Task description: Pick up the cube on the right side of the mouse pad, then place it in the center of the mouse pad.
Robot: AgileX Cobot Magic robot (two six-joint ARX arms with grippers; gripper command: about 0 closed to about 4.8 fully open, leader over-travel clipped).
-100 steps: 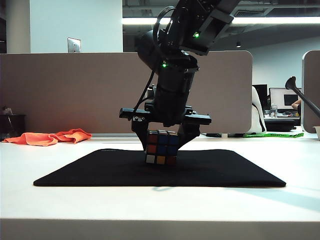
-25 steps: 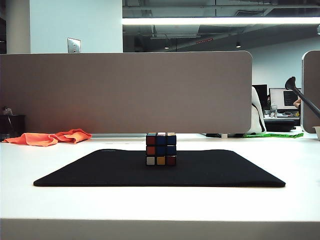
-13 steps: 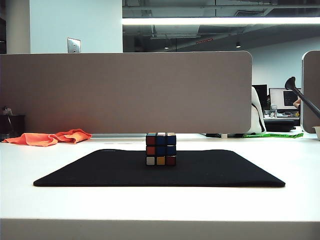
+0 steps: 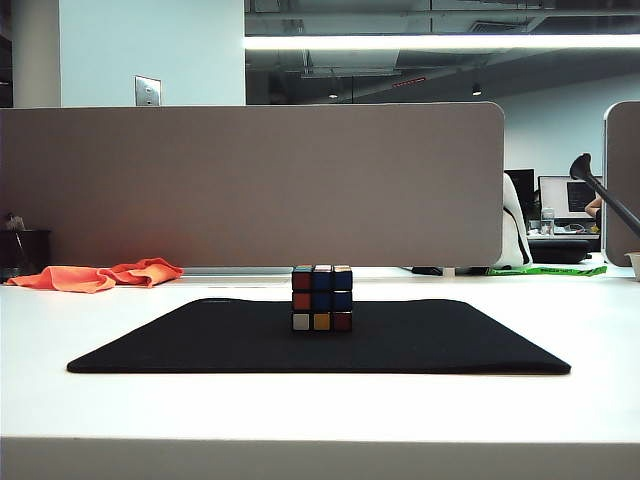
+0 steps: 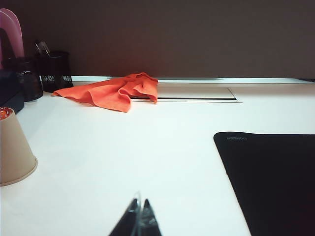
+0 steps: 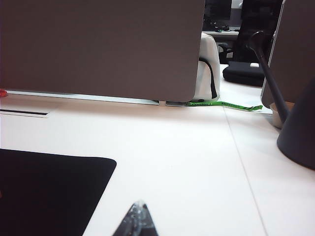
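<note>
The cube (image 4: 322, 298), black-framed with blue, red, orange, yellow and white stickers, stands alone in the middle of the black mouse pad (image 4: 200, 340) in the exterior view. Neither arm shows in that view. In the left wrist view my left gripper (image 5: 139, 202) is shut and empty above the white table, with a corner of the mouse pad (image 5: 275, 182) beside it. My right gripper (image 6: 139, 205) in the right wrist view is shut with nothing in it, near another corner of the mouse pad (image 6: 44, 191). The cube is out of both wrist views.
An orange cloth (image 4: 100, 274) lies at the back left of the table, also in the left wrist view as an orange cloth (image 5: 115, 90). A paper cup (image 5: 14, 150) and black mesh holders (image 5: 54, 70) stand nearby. A grey partition (image 4: 250, 185) backs the table. A dark lamp base (image 6: 300, 132) stands at the right.
Four seconds ago the right gripper stood around the cube on the pad; it has let go and left the exterior view. Over the last second nothing visibly changed.
</note>
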